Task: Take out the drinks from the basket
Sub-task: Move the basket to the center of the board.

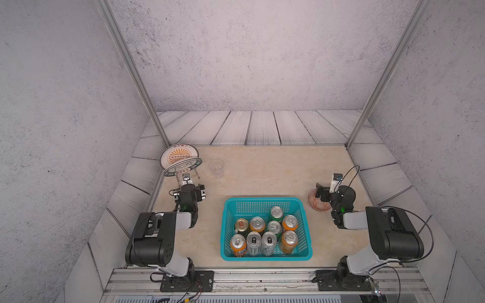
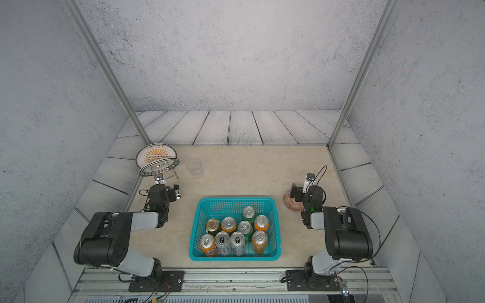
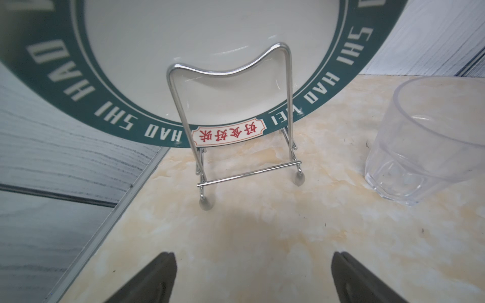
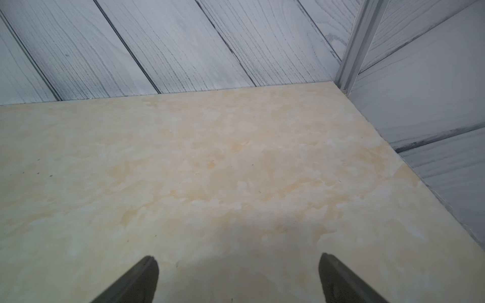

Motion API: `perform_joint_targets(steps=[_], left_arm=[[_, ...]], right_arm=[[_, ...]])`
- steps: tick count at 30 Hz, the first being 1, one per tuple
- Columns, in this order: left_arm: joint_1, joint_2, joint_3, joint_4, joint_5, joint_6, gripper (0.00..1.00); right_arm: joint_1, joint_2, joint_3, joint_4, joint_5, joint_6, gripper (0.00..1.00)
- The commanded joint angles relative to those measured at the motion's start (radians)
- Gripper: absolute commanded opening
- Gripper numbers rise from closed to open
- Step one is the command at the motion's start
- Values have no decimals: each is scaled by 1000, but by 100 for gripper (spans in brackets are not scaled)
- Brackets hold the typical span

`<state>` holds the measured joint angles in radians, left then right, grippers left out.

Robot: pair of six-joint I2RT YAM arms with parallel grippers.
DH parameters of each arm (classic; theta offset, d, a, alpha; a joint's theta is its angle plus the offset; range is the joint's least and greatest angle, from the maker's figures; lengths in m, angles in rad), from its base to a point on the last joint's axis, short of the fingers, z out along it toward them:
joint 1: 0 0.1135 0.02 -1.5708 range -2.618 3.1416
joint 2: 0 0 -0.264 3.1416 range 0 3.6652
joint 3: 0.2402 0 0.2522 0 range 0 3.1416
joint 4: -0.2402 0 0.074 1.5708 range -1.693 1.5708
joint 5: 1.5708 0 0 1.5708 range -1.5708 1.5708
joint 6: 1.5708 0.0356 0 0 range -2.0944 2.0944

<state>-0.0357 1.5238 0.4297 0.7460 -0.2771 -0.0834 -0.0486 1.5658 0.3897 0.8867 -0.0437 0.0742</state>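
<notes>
surface [image 1: 262, 170]: pale, marbled, with bare room on both sides of the basket where we can set cans down.
basket [image 1: 262, 207]: turquoise mesh, near the front edge, midway across. we should lift straight up to clear its walls.
drinks [image 1: 274, 227]: nine cans, all upright inside the basket and crowded toward its near side, none out yet. we judge the corner orange can [image 1: 288, 240] the easiest first pick.
left hand [image 3: 253, 258]: spread wide, empty, facing a plate [image 3: 210, 65], well apart from the basket.
right hand [image 4: 236, 259]: spread wide, empty, facing bare surface.
</notes>
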Motion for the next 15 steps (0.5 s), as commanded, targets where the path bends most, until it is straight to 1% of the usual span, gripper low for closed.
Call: perform_joint_targets(steps=[1, 11, 13, 14, 15], left_arm=[[2, 1, 7, 20, -11, -1, 99], [3, -1, 4, 25, -9, -2, 99], [4, -21, -5, 32, -27, -8, 99], [5, -49, -14, 13, -17, -11, 99], [3, -69, -39, 60, -6, 5, 99]], right_arm=[[1, 4, 11, 12, -5, -1, 100], [0, 1, 4, 24, -2, 5, 100], [-2, -7, -22, 68, 44, 34, 99], [-4, -20, -46, 99, 58, 40, 99], [-3, -39, -69, 127, 73, 45, 99]])
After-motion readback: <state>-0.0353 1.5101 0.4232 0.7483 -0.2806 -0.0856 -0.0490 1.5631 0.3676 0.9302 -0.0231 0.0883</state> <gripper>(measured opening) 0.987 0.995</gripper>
